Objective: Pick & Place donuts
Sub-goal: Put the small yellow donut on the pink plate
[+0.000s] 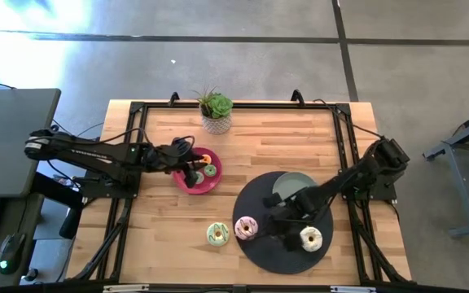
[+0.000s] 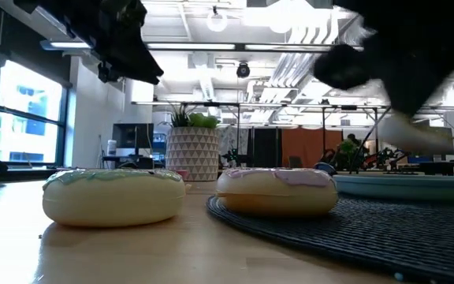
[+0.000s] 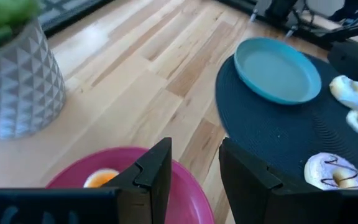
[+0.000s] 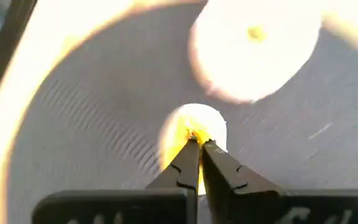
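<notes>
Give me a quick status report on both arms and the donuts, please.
Left hand open over magenta plate. Right hand shut beside white donut on dark mat. Pink donut, green donut untouched. Nothing blocking.

Pale wood table, ribbed woven dark mat.

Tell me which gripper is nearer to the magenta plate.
Left. The left gripper hovers over the magenta plate; the right gripper is far off, above the dark mat.

Three large donuts, two plates, one potted plant, one mat.
</notes>
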Available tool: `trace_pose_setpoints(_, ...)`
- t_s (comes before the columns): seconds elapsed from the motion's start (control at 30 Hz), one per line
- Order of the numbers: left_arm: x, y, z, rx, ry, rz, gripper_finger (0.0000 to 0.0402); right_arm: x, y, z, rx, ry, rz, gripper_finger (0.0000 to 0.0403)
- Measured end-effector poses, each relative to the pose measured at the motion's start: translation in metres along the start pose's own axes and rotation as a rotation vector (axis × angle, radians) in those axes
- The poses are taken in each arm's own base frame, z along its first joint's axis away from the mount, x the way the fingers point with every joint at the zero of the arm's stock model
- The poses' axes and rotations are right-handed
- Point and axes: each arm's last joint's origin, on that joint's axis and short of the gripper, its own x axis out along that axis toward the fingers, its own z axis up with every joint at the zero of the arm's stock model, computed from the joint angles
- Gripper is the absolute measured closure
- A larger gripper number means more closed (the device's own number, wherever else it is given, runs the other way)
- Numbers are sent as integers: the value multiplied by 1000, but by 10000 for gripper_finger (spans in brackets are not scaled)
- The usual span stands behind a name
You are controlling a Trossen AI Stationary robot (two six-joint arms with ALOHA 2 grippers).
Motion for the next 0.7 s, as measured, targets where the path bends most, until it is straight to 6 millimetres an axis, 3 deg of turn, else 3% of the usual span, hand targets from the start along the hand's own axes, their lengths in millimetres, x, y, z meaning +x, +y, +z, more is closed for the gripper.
trace_pose_setpoints(0.1,-11,2,5,17,-38,-15,273,-4,-23,22,26,-208,-245,398)
trace_pose_setpoints(0.2,-29,7,12,42,-115,-25,273,-8,-61,44,210,-481,-507,398)
trace_pose_setpoints(0.37,-68,22,20,67,-263,32,273,-8,-129,64,417,-782,-481,400)
trace_pose_setpoints(0.53,-98,38,15,61,-307,82,273,27,-175,63,514,-707,-453,401)
trace_pose_setpoints(0.7,-108,47,5,52,-260,96,273,59,-199,74,507,-632,-372,399)
